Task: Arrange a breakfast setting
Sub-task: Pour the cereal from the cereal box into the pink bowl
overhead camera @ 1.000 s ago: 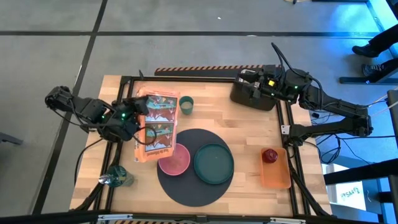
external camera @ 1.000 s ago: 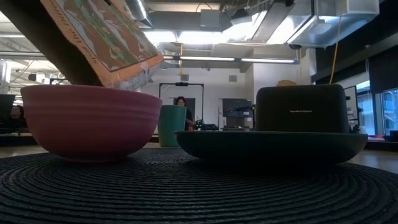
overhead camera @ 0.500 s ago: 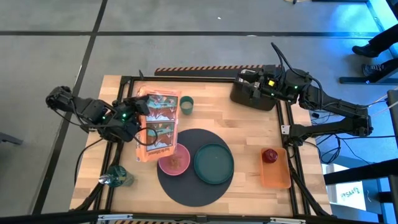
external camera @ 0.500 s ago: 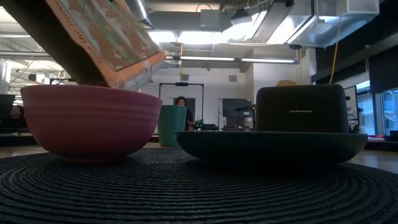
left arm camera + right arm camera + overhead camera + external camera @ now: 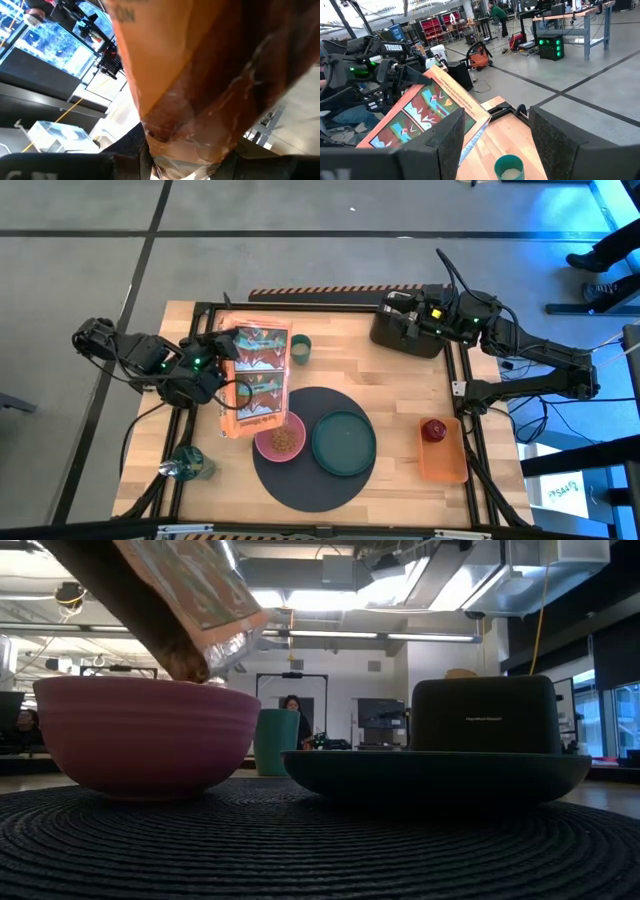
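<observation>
My left gripper (image 5: pixel 218 362) is shut on an orange printed bag (image 5: pixel 255 380), tipped with its open mouth over the pink bowl (image 5: pixel 280 440). Brown bits lie in the bowl. In the low view a brown stream (image 5: pixel 185 660) runs from the bag into the bowl (image 5: pixel 140 735). The bowl and the dark-green plate (image 5: pixel 343 442) sit on the round dark-grey mat (image 5: pixel 305 485). The pale-green cup (image 5: pixel 300 348) stands behind the mat. The dark-red fruit (image 5: pixel 433 429) lies on the orange tray (image 5: pixel 445 462). My right gripper (image 5: pixel 495 115) is open above the black toaster (image 5: pixel 405 332). Spoon and bagel are out of view. My left gripper pinches the bag between its two fingers at the crinkled left edge (image 5: pixel 180 145), toward the bag's far, closed end. The fingers come level from the table's left. The bag is lifted clear and slants down toward the bowl, mouth lowest.
A clear greenish bottle (image 5: pixel 190 465) stands at the near left corner. The toaster stands at the far right. Bare wood (image 5: pixel 390 385) lies between the mat and the toaster. People and workshop benches show beyond the table.
My left gripper has tipped the bag more steeply, so its mouth has dropped toward the bowl. Brown bits have poured out and now cover the bowl's bottom, which was bare a second ago.
</observation>
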Tool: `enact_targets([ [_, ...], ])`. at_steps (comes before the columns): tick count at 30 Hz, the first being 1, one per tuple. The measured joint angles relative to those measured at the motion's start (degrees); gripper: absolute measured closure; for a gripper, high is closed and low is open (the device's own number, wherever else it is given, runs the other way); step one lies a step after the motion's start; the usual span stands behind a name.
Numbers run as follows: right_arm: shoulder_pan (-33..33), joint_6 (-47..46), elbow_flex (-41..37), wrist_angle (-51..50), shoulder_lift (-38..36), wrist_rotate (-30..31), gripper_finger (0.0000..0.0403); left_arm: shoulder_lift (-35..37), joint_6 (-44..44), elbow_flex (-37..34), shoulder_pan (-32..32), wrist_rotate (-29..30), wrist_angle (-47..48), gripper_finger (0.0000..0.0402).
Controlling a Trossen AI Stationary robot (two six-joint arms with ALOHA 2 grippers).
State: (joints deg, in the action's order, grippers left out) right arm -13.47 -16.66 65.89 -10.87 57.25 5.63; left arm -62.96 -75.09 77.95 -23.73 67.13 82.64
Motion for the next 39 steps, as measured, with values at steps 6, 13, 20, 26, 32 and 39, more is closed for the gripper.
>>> enact_targets([
  [6,0.00,0.02,0.00,-0.05,0.00,0.00,0.0194,-0.62,-0.17,0.00,-0.40,-0.31,0.55,0.0275],
  [13,0.00,0.02,0.00,-0.13,0.00,-0.02,0.0194,-0.82,0.11,-0.02,-0.14,-0.20,0.69,0.0275],
  [20,0.00,0.00,0.00,-0.11,0.00,-0.02,0.0194,-0.89,1.03,-0.02,-0.16,-0.09,0.44,0.0275],
  [26,0.00,0.00,0.00,-0.09,0.00,0.00,0.0194,-0.89,1.44,-0.02,-0.17,-0.09,0.60,0.0275],
  [32,-0.02,0.00,0.00,-0.07,0.00,-0.02,0.0194,-0.57,2.99,-0.04,-0.16,-0.09,1.05,0.0275],
  [39,0.00,0.02,0.00,-0.22,-0.01,-0.02,0.0194,0.40,9.42,-0.07,0.77,-3.04,7.59,0.0275],
])
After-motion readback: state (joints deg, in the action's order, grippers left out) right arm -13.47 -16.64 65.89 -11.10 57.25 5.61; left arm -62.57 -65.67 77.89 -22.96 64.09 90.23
